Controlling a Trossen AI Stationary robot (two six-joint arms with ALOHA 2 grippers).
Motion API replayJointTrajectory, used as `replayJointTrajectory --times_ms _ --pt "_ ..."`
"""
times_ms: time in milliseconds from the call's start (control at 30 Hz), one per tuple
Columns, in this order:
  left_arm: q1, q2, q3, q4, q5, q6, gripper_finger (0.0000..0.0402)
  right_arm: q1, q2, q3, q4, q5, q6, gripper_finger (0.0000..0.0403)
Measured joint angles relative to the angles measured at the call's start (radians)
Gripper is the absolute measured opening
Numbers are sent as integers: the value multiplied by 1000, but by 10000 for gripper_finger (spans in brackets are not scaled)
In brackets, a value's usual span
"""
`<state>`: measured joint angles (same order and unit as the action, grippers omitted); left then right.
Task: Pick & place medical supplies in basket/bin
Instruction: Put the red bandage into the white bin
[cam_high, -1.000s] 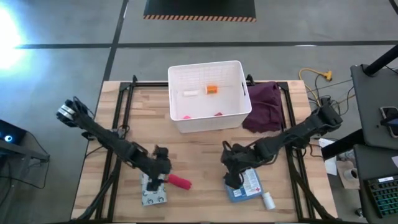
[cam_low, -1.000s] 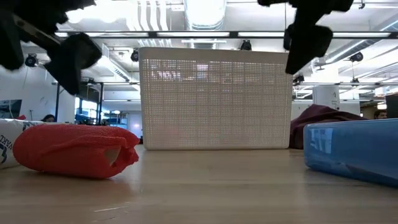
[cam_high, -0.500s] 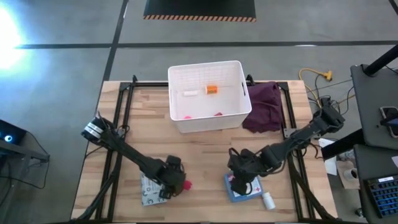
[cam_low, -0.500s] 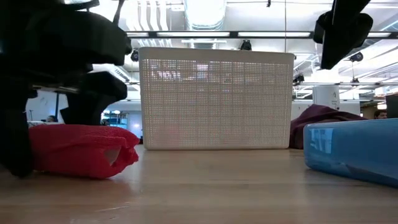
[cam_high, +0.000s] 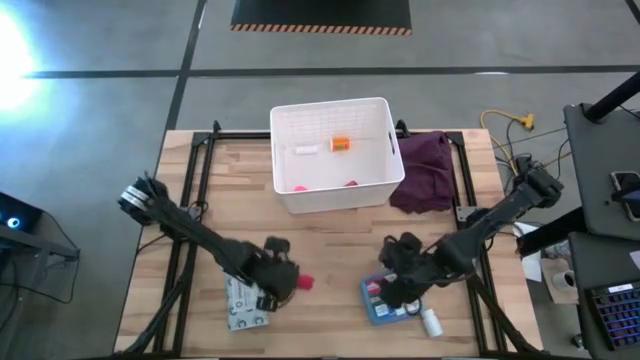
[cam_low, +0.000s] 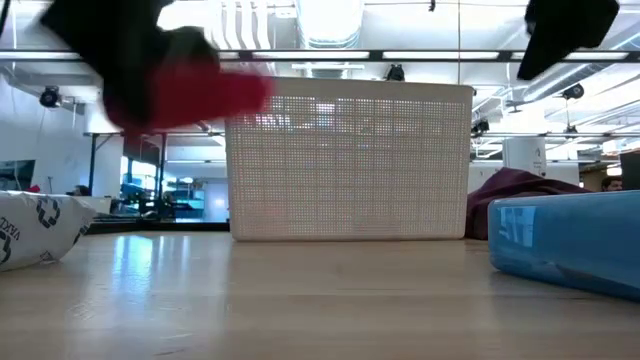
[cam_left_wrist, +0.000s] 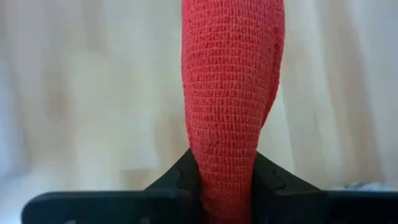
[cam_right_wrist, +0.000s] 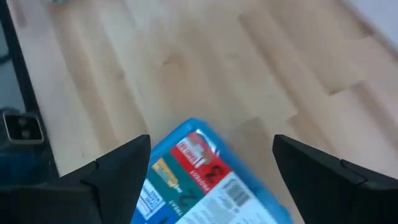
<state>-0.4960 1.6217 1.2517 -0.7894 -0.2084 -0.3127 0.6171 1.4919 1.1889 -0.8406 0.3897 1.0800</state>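
My left gripper is shut on a red bandage roll at the near left of the table; in the low view the roll hangs well above the tabletop. A grey-green packet lies flat beside it. My right gripper stands open above the flat blue first-aid box, its fingers apart over the box's label end. The white bin stands at the far middle with an orange bottle and small white and pink items inside. My left gripper pinches the red roll between its two fingers at one end; the rest of the roll sticks out past the fingertips. The fingers come slanting down from the table's left. The roll is lifted clear of the table and lies roughly level.
A dark purple cloth lies right of the bin. A small white bottle lies by the blue box's near right corner. Bare wood lies between the bin and both grippers.
My left gripper has come down toward the near edge onto the red roll, shut on it and lifted it clear of the table. My right gripper has shifted toward the table's right edge over the blue box, still open.
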Motion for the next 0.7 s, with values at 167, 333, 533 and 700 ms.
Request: replayJointTrajectory --times_ms 167,333,533,700 --pt "85 -142 159 -55 -128 -12 47 40 -81 0 -92 143 93 329" --pt "263 -220 313 -54 -281 161 53 68 -120 -3 -129 235 149 329" --pt "676 -185 387 -61 -149 250 70 61 -105 -13 -128 269 162 329" --pt "884 -129 379 -65 3 202 145 61 -80 -17 -128 265 212 329"
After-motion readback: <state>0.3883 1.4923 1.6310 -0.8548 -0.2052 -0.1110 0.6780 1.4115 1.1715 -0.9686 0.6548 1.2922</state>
